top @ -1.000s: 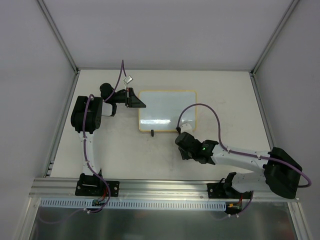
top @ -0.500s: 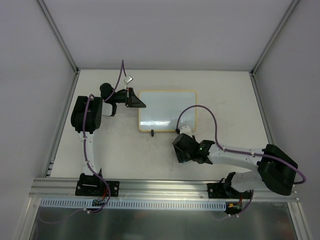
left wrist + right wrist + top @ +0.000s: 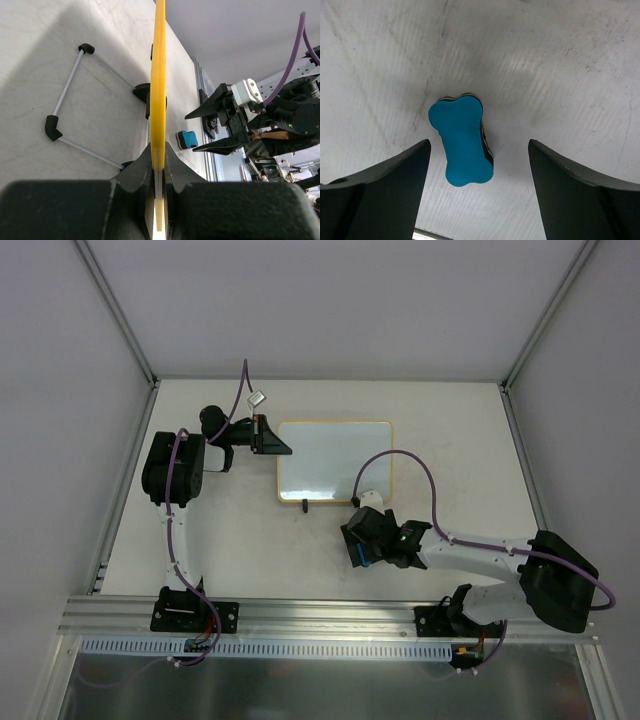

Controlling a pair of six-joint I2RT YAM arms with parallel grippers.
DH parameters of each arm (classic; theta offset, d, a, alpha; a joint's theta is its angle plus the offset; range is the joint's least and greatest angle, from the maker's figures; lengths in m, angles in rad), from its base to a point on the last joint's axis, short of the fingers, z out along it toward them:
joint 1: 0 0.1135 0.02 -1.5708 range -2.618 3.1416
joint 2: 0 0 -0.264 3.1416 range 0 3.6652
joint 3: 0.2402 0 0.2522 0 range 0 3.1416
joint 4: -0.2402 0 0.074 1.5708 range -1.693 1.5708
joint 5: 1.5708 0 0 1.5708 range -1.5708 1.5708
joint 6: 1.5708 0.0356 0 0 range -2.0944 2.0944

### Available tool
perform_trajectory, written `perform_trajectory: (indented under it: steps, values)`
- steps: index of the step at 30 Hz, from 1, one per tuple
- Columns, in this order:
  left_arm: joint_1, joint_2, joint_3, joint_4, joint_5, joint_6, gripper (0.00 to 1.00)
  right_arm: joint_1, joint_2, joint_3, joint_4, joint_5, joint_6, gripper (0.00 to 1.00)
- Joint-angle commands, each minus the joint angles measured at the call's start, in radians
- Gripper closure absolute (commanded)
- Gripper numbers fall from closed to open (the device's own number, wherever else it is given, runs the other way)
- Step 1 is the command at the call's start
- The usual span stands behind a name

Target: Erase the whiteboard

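Observation:
The whiteboard lies at the table's middle, its surface white with no writing visible. My left gripper is shut on its left edge. In the left wrist view the yellow frame runs edge-on between the clamped jaws of the left gripper. A blue bone-shaped eraser lies flat on the table, just in front of the board's near edge. My right gripper hangs open above it, a finger on either side, touching nothing. The eraser and the right gripper also show in the left wrist view.
The board's wire stand with black feet stands on the table beneath it. An aluminium rail runs along the near edge. Grey walls and frame posts enclose the table. The right arm's purple cable loops over the board's right part.
The right gripper has shifted slightly left and toward the near edge, and its jaws have spread apart, leaving the eraser on the table. The left arm and the board have not moved.

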Motion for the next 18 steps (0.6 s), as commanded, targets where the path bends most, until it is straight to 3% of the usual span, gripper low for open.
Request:
perform_trajectory:
  steps: [1,4,5,6,10,18]
  values:
    - [0.001,-0.009,0.020,0.282,0.082,-0.031,0.95,0.010,-0.051,-0.001,-0.004,0.006,0.022,0.17]
    - [0.001,-0.010,0.020,0.287,0.083,-0.034,0.91,0.010,-0.060,-0.001,-0.004,0.011,0.017,0.17]
    - [0.001,-0.009,0.021,0.288,0.083,-0.035,0.87,0.009,-0.060,-0.001,-0.004,0.009,0.016,0.17]
    - [0.001,-0.009,0.021,0.293,0.086,-0.038,0.77,0.010,-0.057,-0.001,-0.004,0.009,0.017,0.17]
    - [0.003,-0.007,0.021,0.307,0.086,-0.049,0.68,0.012,-0.053,-0.001,-0.004,0.006,0.019,0.17]
    - [0.012,-0.004,0.024,0.327,0.077,-0.066,0.65,0.013,-0.063,-0.005,-0.004,0.012,0.016,0.18]
